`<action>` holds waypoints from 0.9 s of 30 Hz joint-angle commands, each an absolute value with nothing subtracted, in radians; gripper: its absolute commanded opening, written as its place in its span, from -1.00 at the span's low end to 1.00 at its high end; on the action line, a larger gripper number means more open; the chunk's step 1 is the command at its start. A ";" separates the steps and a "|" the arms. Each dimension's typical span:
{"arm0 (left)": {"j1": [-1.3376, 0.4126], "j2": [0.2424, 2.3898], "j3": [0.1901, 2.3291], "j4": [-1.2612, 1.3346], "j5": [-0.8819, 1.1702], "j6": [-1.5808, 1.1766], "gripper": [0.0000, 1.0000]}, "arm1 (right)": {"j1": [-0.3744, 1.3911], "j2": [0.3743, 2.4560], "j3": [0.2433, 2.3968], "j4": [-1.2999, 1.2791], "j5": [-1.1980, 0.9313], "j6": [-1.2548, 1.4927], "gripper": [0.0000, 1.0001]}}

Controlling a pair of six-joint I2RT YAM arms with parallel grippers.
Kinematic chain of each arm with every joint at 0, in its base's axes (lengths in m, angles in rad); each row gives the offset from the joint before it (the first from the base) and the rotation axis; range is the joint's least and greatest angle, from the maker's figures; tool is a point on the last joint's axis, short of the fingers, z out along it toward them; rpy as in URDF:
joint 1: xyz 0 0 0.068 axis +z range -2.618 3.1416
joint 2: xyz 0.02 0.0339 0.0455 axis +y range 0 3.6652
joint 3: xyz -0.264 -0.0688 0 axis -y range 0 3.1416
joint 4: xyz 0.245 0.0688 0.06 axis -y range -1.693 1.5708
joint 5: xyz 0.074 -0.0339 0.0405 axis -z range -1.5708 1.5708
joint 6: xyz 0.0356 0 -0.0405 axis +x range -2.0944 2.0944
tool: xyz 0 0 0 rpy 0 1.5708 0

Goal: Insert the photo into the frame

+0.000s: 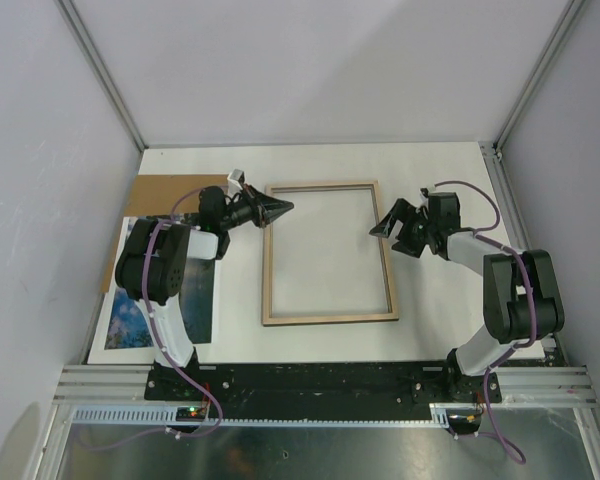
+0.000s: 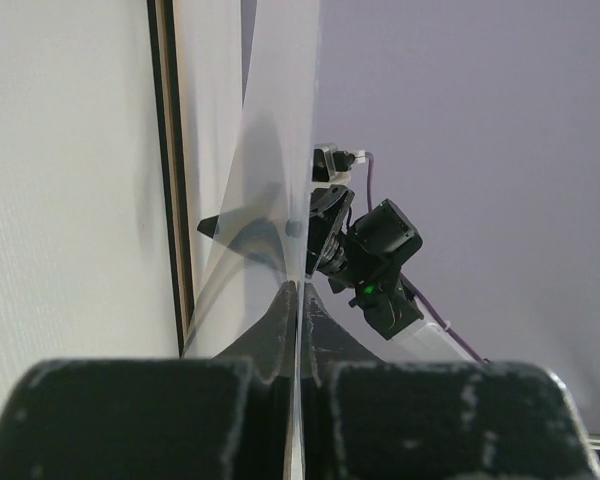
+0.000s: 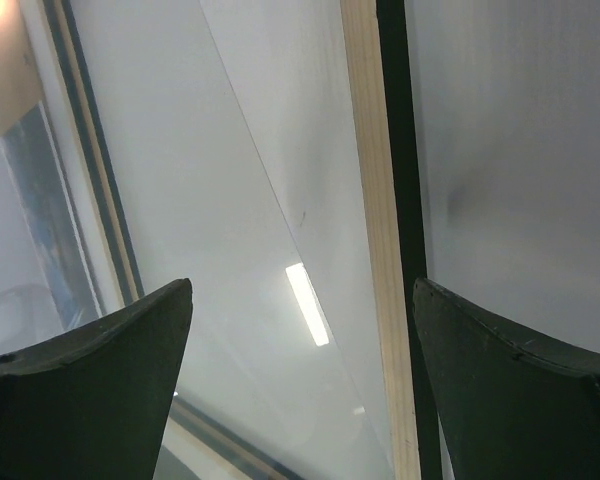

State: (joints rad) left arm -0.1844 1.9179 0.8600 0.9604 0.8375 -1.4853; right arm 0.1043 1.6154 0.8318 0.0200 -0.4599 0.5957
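— Where's the photo (image 1: 130, 322)?
— Near edge, face up under my left arm, well apart from both hands.
— And the frame (image 1: 330, 318)?
— Mid-table, pale wood up. My right gripper (image 1: 385, 220) gapes wide over its right rail; my left gripper (image 1: 280, 208) pinches the clear pane (image 2: 280, 150) at the far left corner.
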 commanded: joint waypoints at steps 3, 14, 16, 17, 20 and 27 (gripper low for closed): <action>-0.181 1.901 0.854 1.028 0.840 -1.522 -1.00 | 0.099 1.567 0.830 0.044 -0.465 0.599 0.94; -0.181 1.902 0.829 1.052 0.845 -1.537 -1.00 | 0.097 1.562 0.830 0.037 -0.462 0.594 0.97; -0.179 1.899 0.826 1.054 0.845 -1.538 -1.00 | 0.096 1.563 0.829 0.037 -0.461 0.593 0.97; -0.178 1.897 0.824 1.055 0.845 -1.539 -1.00 | 0.096 1.561 0.829 0.036 -0.460 0.594 0.97; -0.174 1.891 0.819 1.055 0.848 -1.539 -1.00 | 0.094 1.559 0.829 0.035 -0.460 0.594 0.97; -0.169 1.890 0.810 1.057 0.847 -1.538 -1.00 | 0.093 1.555 0.829 0.033 -0.459 0.592 0.98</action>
